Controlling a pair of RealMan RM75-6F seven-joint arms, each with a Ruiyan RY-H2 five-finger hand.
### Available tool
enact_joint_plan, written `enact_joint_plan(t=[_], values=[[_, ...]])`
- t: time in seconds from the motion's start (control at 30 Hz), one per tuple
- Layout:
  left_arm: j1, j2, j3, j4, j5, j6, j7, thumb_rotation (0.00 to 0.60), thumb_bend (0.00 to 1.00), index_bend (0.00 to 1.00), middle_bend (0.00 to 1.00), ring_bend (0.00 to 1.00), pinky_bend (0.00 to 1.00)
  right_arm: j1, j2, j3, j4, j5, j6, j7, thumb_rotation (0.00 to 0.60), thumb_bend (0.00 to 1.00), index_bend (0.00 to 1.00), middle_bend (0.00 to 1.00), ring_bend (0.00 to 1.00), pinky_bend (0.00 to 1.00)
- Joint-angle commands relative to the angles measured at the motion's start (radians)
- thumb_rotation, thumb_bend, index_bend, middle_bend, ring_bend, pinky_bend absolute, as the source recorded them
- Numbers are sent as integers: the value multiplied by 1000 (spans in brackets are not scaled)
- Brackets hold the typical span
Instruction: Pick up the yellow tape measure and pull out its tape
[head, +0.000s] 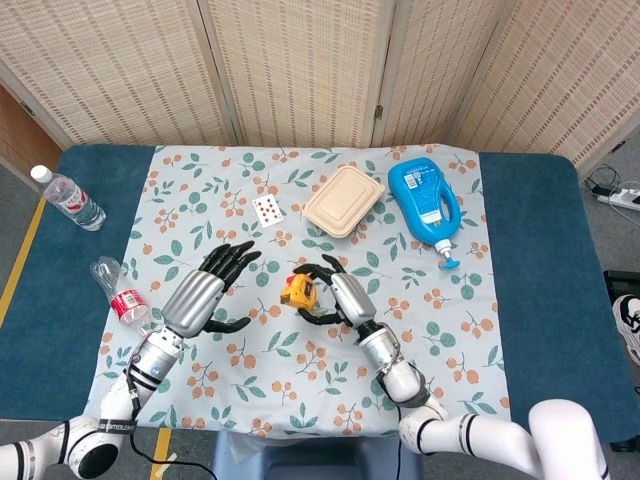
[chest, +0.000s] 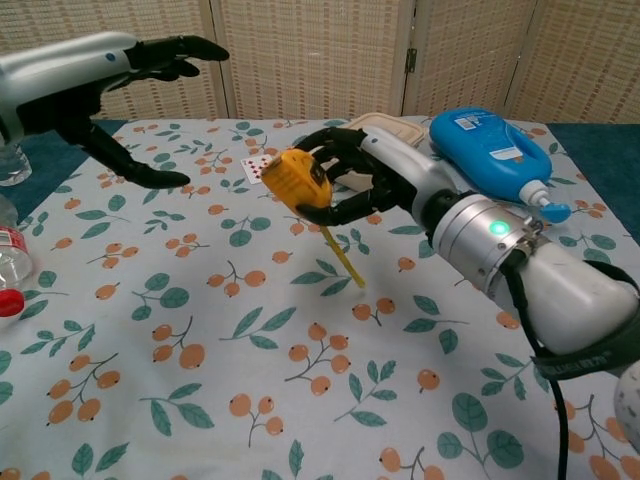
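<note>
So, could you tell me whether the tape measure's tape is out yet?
Partly out: in the chest view a short yellow strip hangs from the yellow tape measure held by the right hand.

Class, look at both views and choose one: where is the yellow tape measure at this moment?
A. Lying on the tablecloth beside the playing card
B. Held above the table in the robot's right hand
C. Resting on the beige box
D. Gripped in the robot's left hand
B: the right hand grips the yellow tape measure clear of the tablecloth, while the left hand is open and empty.
</note>
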Motion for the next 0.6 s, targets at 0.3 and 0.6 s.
enact_joint_plan(t=[0.3, 0.6], values=[[-67, -106, -3, 28, -47, -1, 83, 600, 250, 67, 21, 80, 0, 35, -126, 24, 125, -18, 21, 82, 600, 344, 562, 471, 322, 32], [-95, -155, -13, 91, -109, 4, 118, 600, 250, 74, 21, 84, 0, 34, -159, 13, 162, -42, 49, 81, 600, 343, 562, 466, 323, 32]])
